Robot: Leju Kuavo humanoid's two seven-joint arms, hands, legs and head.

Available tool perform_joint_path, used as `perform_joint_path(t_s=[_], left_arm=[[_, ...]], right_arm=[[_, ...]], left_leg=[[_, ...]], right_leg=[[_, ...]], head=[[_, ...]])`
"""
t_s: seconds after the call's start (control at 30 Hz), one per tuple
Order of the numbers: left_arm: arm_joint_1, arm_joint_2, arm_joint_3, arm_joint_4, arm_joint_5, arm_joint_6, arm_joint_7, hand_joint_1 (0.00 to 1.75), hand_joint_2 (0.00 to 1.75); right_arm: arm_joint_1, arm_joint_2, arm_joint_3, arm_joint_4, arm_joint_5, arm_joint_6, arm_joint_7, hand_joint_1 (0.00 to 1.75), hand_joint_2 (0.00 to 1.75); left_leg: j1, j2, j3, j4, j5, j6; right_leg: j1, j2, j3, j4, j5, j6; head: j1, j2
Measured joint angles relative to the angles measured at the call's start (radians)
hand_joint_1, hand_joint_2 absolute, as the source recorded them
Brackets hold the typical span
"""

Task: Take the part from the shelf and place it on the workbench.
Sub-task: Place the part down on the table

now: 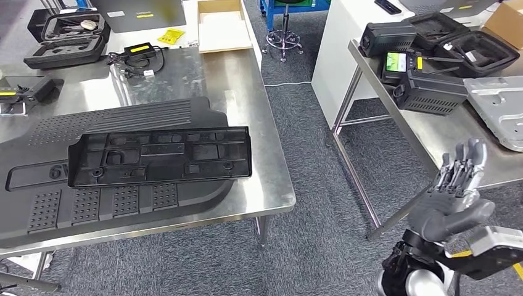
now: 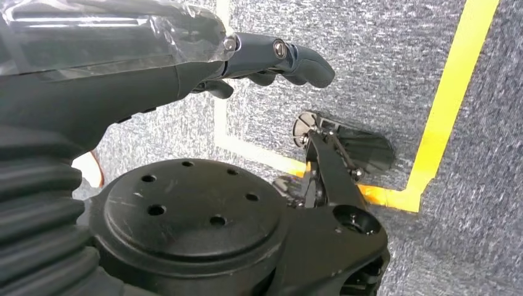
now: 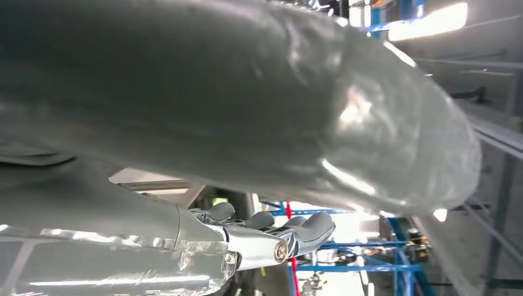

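Two steel tables are seen in the head view. On the tabletop at nine o'clock, the black ribbed plastic part is laid flat, resting on top of a larger black moulded panel that reaches the table's near edge. Beyond these, towards eleven o'clock, an open black foam-lined case, a black charger with a yellow label and its coiled cable, and a shallow cardboard tray are found. A second tabletop at two o'clock is loaded with black battery-like boxes, another open case and a grey metal casting.

At four o'clock the right robot hand is raised above the carpet just in front of the second table's edge, its fingers extended upward and slightly apart, with nothing held. In the right wrist view its fingertips are seen straight and unoccupied.

The left robot hand is seen in the left wrist view above grey carpet marked with yellow tape; its fingers are extended open and nothing is gripped.
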Motion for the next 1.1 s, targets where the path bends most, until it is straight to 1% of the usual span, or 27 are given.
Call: perform_joint_path(t_s=[0.03, 0.07, 0.1, 0.13, 0.17, 0.2, 0.27, 0.33, 0.37, 0.4, 0.47, 0.5, 0.53, 0.57, 0.63, 0.67, 0.7, 0.77, 0.8, 0.83, 0.87, 0.9, 0.97, 1.0, 1.03, 1.07, 1.1], left_arm=[[0.0, 0.0, 0.0, 0.0, -0.001, 0.0, 0.002, 0.0, 1.75], [0.0, 0.0, 0.0, 0.0, -0.002, 0.0, 0.004, 0.0, 1.75], [0.0, 0.0, 0.0, 0.0, -0.003, 0.0, 0.005, 0.0, 1.75], [0.0, 0.0, 0.0, 0.0, -0.004, 0.001, 0.006, 0.0, 1.75], [0.0, 0.0, 0.0, 0.0, -0.005, 0.003, 0.009, 0.0, 1.75], [0.0, 0.0, 0.0, 0.001, -0.005, 0.004, 0.011, 0.0, 1.75], [0.0, 0.0, 0.0, 0.001, -0.006, 0.008, 0.016, 0.0, 1.75], [0.0, 0.001, 0.0, 0.002, -0.008, 0.009, 0.017, 0.0, 1.75], [0.0, 0.001, 0.0, 0.002, -0.009, 0.01, 0.018, 0.0, 1.75], [-0.001, 0.001, 0.0, 0.003, -0.01, 0.01, 0.018, 0.0, 1.75], [-0.001, 0.001, 0.0, 0.003, -0.011, 0.011, 0.018, 0.0, 1.75], [-0.001, 0.001, 0.0, 0.003, -0.012, 0.011, 0.018, 0.0, 1.75], [-0.001, 0.001, 0.0, 0.003, -0.012, 0.011, 0.018, 0.0, 1.75], [-0.001, 0.001, 0.0, 0.003, -0.012, 0.011, 0.018, 0.0, 1.75], [-0.001, 0.001, 0.0, 0.005, -0.013, 0.012, 0.018, 0.0, 1.75], [-0.001, 0.001, 0.0, 0.006, -0.013, 0.012, 0.018, 0.0, 1.75], [-0.002, 0.001, 0.0, 0.006, -0.013, 0.012, 0.018, 0.0, 1.75], [-0.002, 0.001, 0.0, 0.007, -0.015, 0.012, 0.013, 0.0, 1.75], [-0.002, 0.001, 0.0, 0.007, -0.016, 0.012, 0.009, 0.0, 1.75], [-0.002, 0.001, 0.0, 0.007, -0.018, 0.011, 0.005, 0.0, 1.75], [-0.003, 0.001, 0.0, 0.007, -0.02, 0.009, 0.003, 0.0, 1.75], [-0.003, 0.001, 0.0, 0.007, -0.021, 0.008, 0.002, 0.0, 1.75], [-0.004, 0.002, 0.0, 0.008, -0.023, 0.006, 0.003, 0.0, 1.75], [-0.003, 0.002, 0.0, 0.008, -0.023, 0.005, 0.004, 0.0, 1.75], [-0.003, 0.002, 0.0, 0.009, -0.023, 0.005, 0.004, 0.0, 1.75], [-0.003, 0.003, 0.0, 0.01, -0.022, 0.005, 0.004, 0.0, 1.75], [-0.002, 0.003, 0.0, 0.01, -0.022, 0.005, 0.004, 0.0, 1.75]], right_arm=[[0.0, 0.005, 0.001, 0.007, 0.002, 0.002, 0.003, 0.0, 0.0], [0.0, 0.009, 0.001, 0.013, 0.002, 0.004, 0.006, 0.0, 0.0], [-0.001, 0.013, 0.001, 0.019, 0.003, 0.006, 0.008, 0.0, 0.0], [-0.003, 0.017, 0.001, 0.025, 0.002, 0.007, 0.009, 0.0, 0.0], [-0.003, 0.021, 0.002, 0.03, 0.002, 0.008, 0.01, 0.0, 0.0], [-0.004, 0.025, 0.002, 0.034, 0.002, 0.009, 0.011, 0.0, 0.0], [-0.003, 0.033, 0.002, 0.042, 0.002, 0.011, 0.012, 0.0, 0.0], [-0.003, 0.043, 0.002, 0.048, 0.002, 0.013, 0.013, 0.0, 0.0], [-0.003, 0.047, 0.002, 0.051, 0.002, 0.015, 0.013, 0.0, 0.0], [-0.002, 0.051, 0.002, 0.053, 0.002, 0.017, 0.013, 0.0, 0.0], [0.0, 0.058, 0.002, 0.058, 0.003, 0.021, 0.013, 0.0, 0.0], [0.0, 0.061, 0.002, 0.062, 0.003, 0.021, 0.013, 0.0, 0.0], [0.0, 0.063, 0.002, 0.064, 0.003, 0.022, 0.013, 0.0, 0.0], [0.0, 0.066, 0.002, 0.067, 0.003, 0.022, 0.014, 0.0, 0.0], [0.0, 0.07, 0.002, 0.071, 0.003, 0.022, 0.014, 0.0, 0.0], [0.0, 0.072, 0.002, 0.072, 0.003, 0.022, 0.014, 0.0, 0.0], [0.0, 0.074, 0.002, 0.074, 0.003, 0.022, 0.014, 0.0, 0.0], [-0.001, 0.077, 0.002, 0.077, 0.004, 0.022, 0.014, 0.0, 0.0], [-0.002, 0.078, 0.002, 0.077, 0.004, 0.022, 0.014, 0.0, 0.0], [-0.002, 0.079, 0.002, 0.078, 0.004, 0.022, 0.014, 0.0, 0.0], [-0.002, 0.08, 0.002, 0.079, 0.004, 0.023, 0.014, 0.0, 0.0], [-0.003, 0.08, 0.002, 0.081, 0.003, 0.024, 0.014, 0.0, 0.0], [-0.004, 0.081, 0.002, 0.087, 0.001, 0.028, 0.014, 0.0, 0.0], [-0.004, 0.082, 0.002, 0.091, 0.0, 0.03, 0.014, 0.0, 0.0], [-0.006, 0.083, 0.002, 0.095, -0.002, 0.031, 0.014, 0.0, 0.0], [-0.008, 0.084, 0.002, 0.098, -0.002, 0.032, 0.014, 0.0, 0.0], [-0.01, 0.085, 0.002, 0.101, -0.003, 0.033, 0.014, 0.0, 0.0]], left_leg=[[0.001, 0.0, 0.0, 0.001, -0.001, -0.001], [0.003, -0.001, 0.0, 0.003, -0.002, -0.003], [0.005, -0.002, 0.0, 0.006, -0.004, -0.007], [0.006, -0.003, -0.001, 0.009, -0.006, -0.013], [0.007, -0.004, -0.001, 0.013, -0.009, -0.019], [0.007, -0.005, -0.001, 0.016, -0.01, -0.026], [0.005, -0.008, -0.002, 0.017, -0.009, -0.041], [0.006, -0.002, -0.006, 0.035, -0.024, -0.053], [0.007, 0.006, -0.016, 0.063, -0.047, -0.057], [0.008, 0.015, -0.034, 0.111, -0.082, -0.061], [0.008, 0.026, -0.084, 0.24, -0.154, -0.066], [0.008, 0.027, -0.098, 0.287, -0.172, -0.067], [0.008, 0.028, -0.095, 0.3, -0.169, -0.067], [0.008, 0.029, -0.071, 0.27, -0.148, -0.066], [0.009, 0.033, 0.01, 0.133, -0.093, -0.062], [0.008, 0.035, 0.041, 0.074, -0.074, -0.059], [0.006, 0.036, 0.059, 0.035, -0.066, -0.056], [0.002, 0.036, 0.059, 0.019, -0.061, -0.046], [0.004, 0.037, 0.057, 0.014, -0.058, -0.04], [0.005, 0.037, 0.055, 0.01, -0.053, -0.032], [0.007, 0.038, 0.051, 0.006, -0.047, -0.024], [0.009, 0.039, 0.047, 0.003, -0.041, -0.017], [0.005, 0.039, 0.034, 0.005, -0.033, -0.009], [0.003, 0.039, 0.027, 0.007, -0.029, -0.008], [0.001, 0.039, 0.02, 0.01, -0.027, -0.007], [0.0, 0.038, 0.015, 0.013, -0.025, -0.007], [-0.002, 0.038, 0.011, 0.016, -0.024, -0.008]], right_leg=[[-0.003, -0.001, 0.001, 0.001, 0.013, 0.003], [-0.007, -0.001, 0.022, -0.04, 0.043, 0.005], [-0.01, -0.001, 0.059, -0.11, 0.079, 0.006], [-0.011, 0.001, 0.095, -0.179, 0.105, 0.006], [-0.009, 0.004, 0.121, -0.228, 0.125, 0.003], [-0.007, 0.008, 0.135, -0.257, 0.13, 0.0], [-0.003, 0.01, 0.133, -0.262, 0.133, -0.013], [-0.006, 0.003, 0.132, -0.268, 0.136, -0.029], [-0.007, -0.001, 0.131, -0.271, 0.14, -0.037], [-0.007, -0.006, 0.129, -0.273, 0.143, -0.042], [-0.003, -0.015, 0.122, -0.271, 0.145, -0.049], [-0.002, -0.02, 0.118, -0.269, 0.146, -0.049], [-0.001, -0.025, 0.114, -0.266, 0.147, -0.05], [-0.001, -0.028, 0.112, -0.263, 0.147, -0.05], [-0.001, -0.031, 0.108, -0.256, 0.147, -0.047], [0.001, -0.032, 0.106, -0.253, 0.148, -0.043], [0.002, -0.032, 0.105, -0.251, 0.149, -0.037], [0.004, -0.032, 0.102, -0.251, 0.156, -0.023], [0.003, -0.032, 0.101, -0.251, 0.157, -0.017], [0.002, -0.029, 0.098, -0.245, 0.149, -0.011], [0.001, -0.026, 0.089, -0.224, 0.129, -0.007], [0.0, -0.023, 0.073, -0.183, 0.096, -0.004], [0.0, -0.02, 0.025, -0.056, 0.02, 0.002], [0.0, -0.02, 0.008, -0.002, -0.002, 0.004], [0.0, -0.02, 0.006, 0.02, -0.004, 0.004], [0.001, -0.019, 0.024, 0.002, 0.014, 0.001], [0.003, -0.018, 0.06, -0.054, 0.045, -0.005]], head=[[0.0, 0.0], [0.0, 0.0], [0.001, 0.0], [0.002, 0.0], [0.003, 0.0], [0.004, 0.0], [0.001, 0.0], [-0.004, 0.0], [-0.009, 0.0], [-0.013, 0.0], [-0.02, 0.0], [-0.021, 0.0], [-0.021, 0.0], [-0.021, 0.0], [-0.021, 0.0], [-0.021, 0.0], [-0.022, 0.0], [-0.02, 0.0], [-0.019, 0.0], [-0.018, 0.0], [-0.015, 0.0], [-0.011, 0.0], [-0.004, 0.0], [-0.001, 0.0], [0.0, 0.0], [0.001, 0.0], [0.002, 0.0]])
